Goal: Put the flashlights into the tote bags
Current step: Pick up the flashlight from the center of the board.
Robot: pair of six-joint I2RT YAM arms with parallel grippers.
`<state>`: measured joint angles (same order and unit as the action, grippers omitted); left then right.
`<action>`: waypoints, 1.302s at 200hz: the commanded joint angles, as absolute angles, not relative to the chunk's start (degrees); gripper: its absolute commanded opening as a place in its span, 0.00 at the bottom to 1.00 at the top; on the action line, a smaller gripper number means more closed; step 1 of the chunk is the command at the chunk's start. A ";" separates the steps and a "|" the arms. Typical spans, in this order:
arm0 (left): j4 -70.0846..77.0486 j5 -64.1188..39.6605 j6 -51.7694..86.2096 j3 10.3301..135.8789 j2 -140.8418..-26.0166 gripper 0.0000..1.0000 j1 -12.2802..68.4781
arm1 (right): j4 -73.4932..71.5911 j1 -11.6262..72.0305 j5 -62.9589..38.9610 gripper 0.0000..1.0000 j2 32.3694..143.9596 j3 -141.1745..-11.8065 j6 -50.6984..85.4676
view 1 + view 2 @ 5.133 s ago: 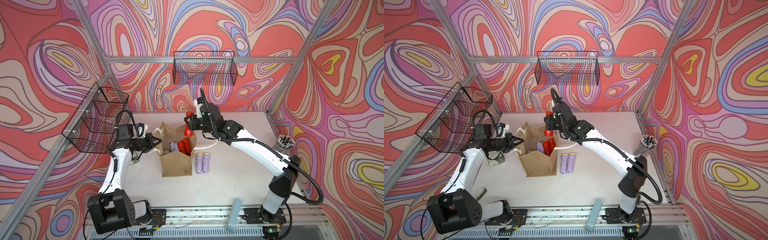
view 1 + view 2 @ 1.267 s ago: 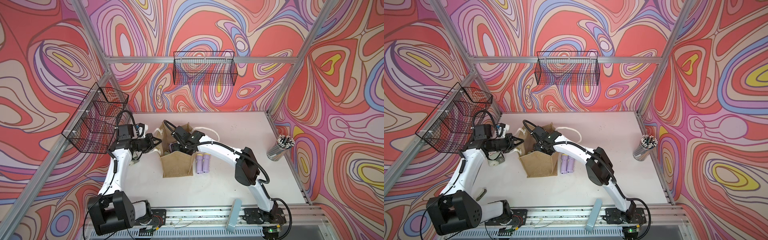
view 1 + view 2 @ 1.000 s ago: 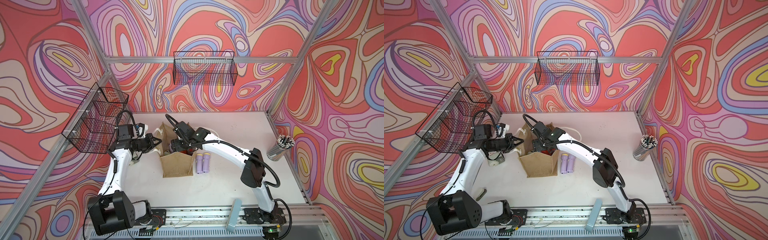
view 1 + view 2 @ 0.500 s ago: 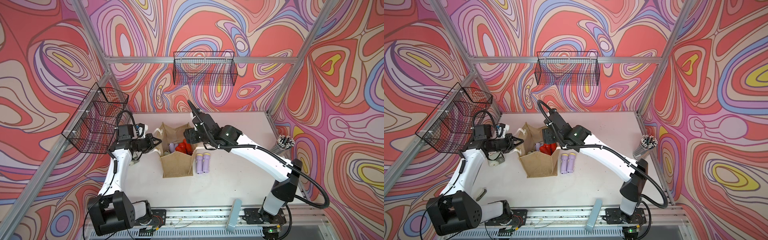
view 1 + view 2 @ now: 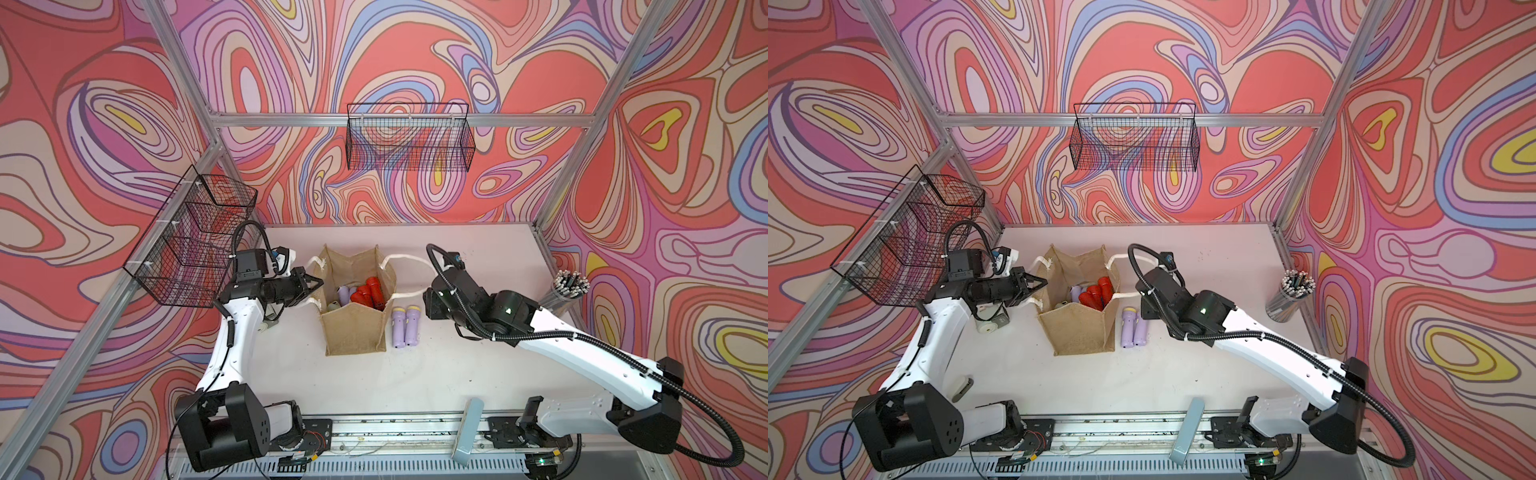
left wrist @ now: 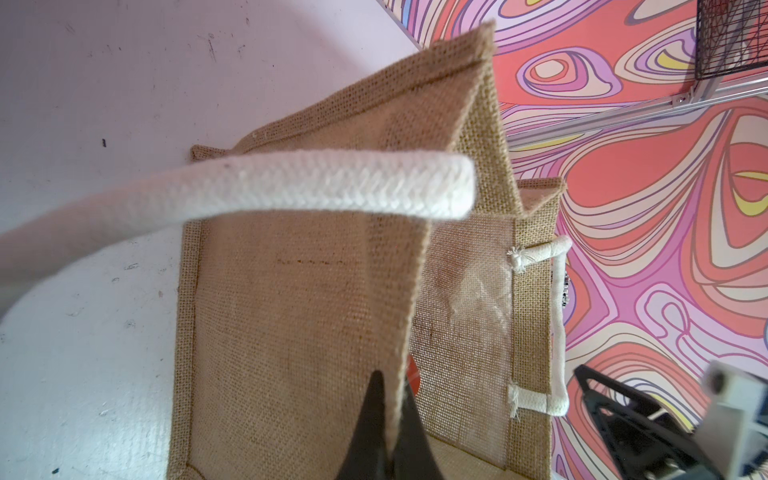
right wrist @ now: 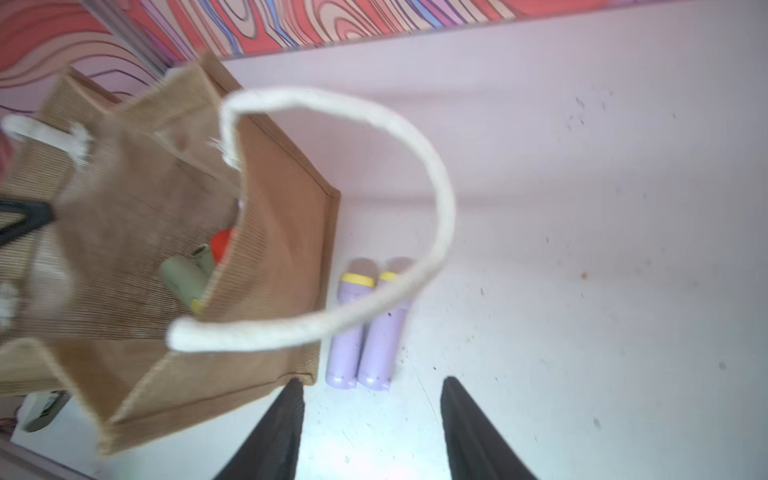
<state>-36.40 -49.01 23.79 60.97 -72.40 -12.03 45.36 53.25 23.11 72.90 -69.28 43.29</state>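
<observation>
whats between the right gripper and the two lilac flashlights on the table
Only bare table, seen in the right wrist view: the open right gripper faces the butt ends of the lilac flashlights. The rope handle crosses them nearer their heads.

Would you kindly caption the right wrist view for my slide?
Open right gripper near two lilac flashlights lying beside the tote bag.

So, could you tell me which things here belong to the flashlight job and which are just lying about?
Job:
tote bag
red flashlights inside it
two lilac flashlights beside it

Lying about:
back wire basket
side wire basket
cup of grey rods
</observation>
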 commanded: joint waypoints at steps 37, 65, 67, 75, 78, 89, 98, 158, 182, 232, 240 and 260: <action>-36.53 -49.66 23.03 61.27 -71.50 0.00 -12.04 | 37.40 51.83 19.39 0.53 76.89 -59.80 53.88; -36.50 -49.40 22.86 61.09 -71.11 0.00 -12.04 | 32.90 51.58 14.09 0.54 83.14 -59.26 53.99; -36.48 -49.39 22.90 61.15 -71.10 0.00 -12.04 | 32.44 51.55 13.61 0.54 83.56 -59.18 53.99; -36.58 -49.47 22.85 61.17 -71.08 0.00 -12.00 | 30.82 51.58 11.77 0.54 85.27 -58.91 54.20; -36.61 -49.40 22.80 61.17 -71.10 0.00 -12.00 | 30.29 51.59 11.22 0.54 85.89 -58.81 54.34; -36.73 -49.57 22.68 61.21 -71.17 0.00 -12.04 | 28.63 51.57 9.57 0.54 87.94 -58.38 54.74; -36.74 -49.50 22.64 61.18 -71.14 0.00 -12.04 | 27.88 51.46 8.81 0.54 89.56 -58.42 54.93; -36.83 -49.65 22.55 61.18 -71.17 0.00 -12.00 | 26.88 49.96 7.73 0.54 95.99 -59.44 54.01; -36.76 -49.70 22.61 61.17 -71.20 0.00 -12.05 | 26.63 49.34 7.44 0.54 97.56 -59.74 53.27; -36.74 -49.52 22.68 61.21 -71.28 0.00 -12.04 | 26.72 49.03 6.00 0.55 101.16 -62.15 51.46; -36.74 -49.51 22.67 61.20 -71.33 0.00 -12.03 | 26.72 49.04 5.59 0.55 103.02 -62.46 51.25; -36.81 -49.58 22.68 61.22 -71.37 0.00 -12.03 | 28.01 49.04 5.08 0.55 104.41 -63.17 50.98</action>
<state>-36.42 -49.01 23.77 60.97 -72.40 -12.03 26.89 49.19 5.93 102.21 -61.60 51.57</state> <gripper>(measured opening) 0.057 0.552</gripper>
